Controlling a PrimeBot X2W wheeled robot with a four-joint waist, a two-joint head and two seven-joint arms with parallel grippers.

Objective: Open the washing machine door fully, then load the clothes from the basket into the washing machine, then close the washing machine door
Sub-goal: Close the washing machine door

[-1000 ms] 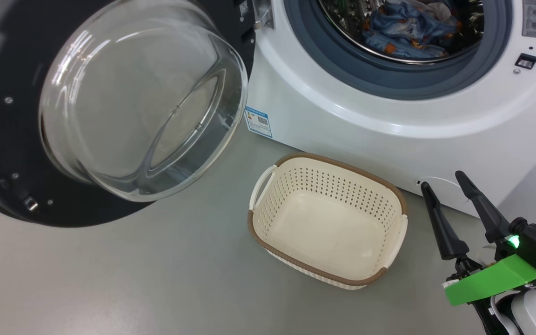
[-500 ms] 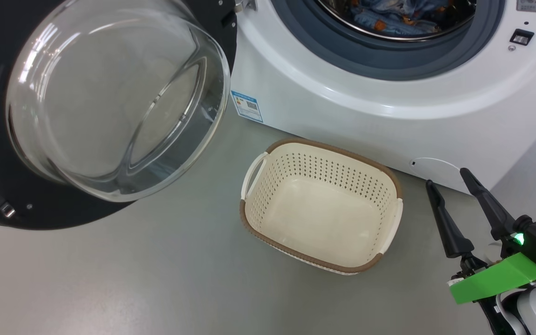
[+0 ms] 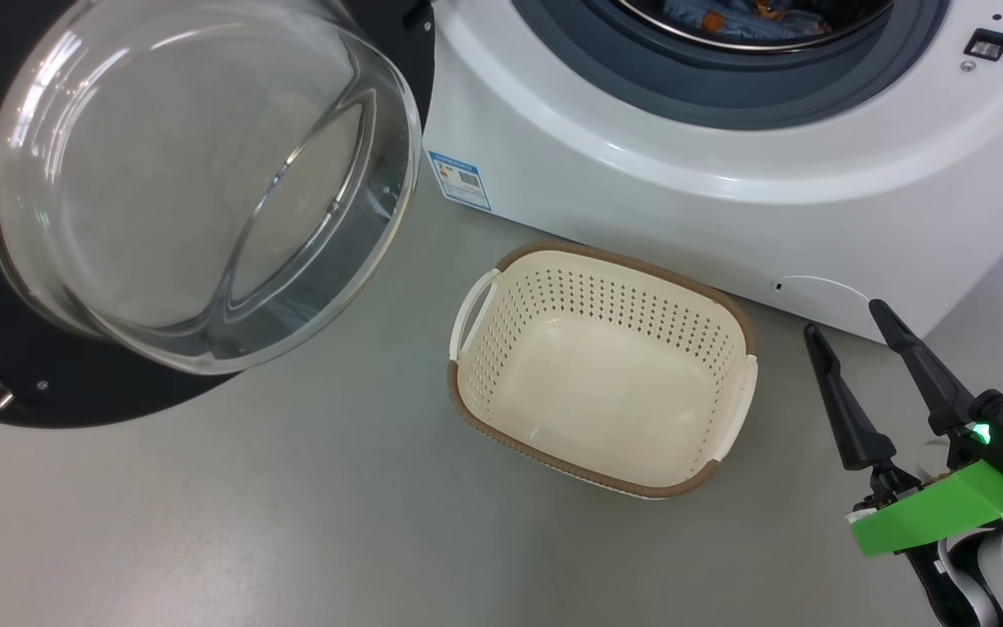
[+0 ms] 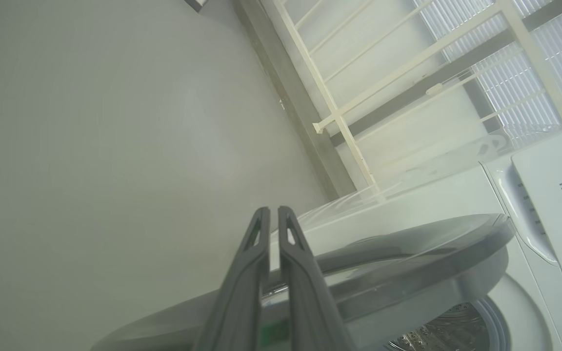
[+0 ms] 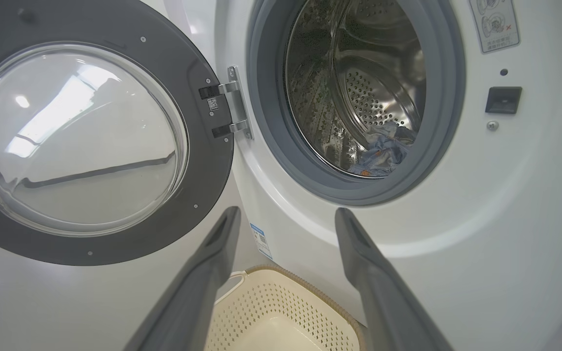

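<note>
The clothes (image 5: 381, 151) lie inside the washing machine (image 3: 684, 218), the washing machine door (image 3: 197, 174) wide open; the basket (image 3: 623, 296) stands just before it. Right gripper (image 3: 844, 319) is spread wide and empty; left gripper (image 4: 273, 209) is closed, holding nothing

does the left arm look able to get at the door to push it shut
Probably yes. The left tool, shut, lies right by the door's outer side in the left wrist view, with nothing between them. Whether they touch I cannot tell.
</note>
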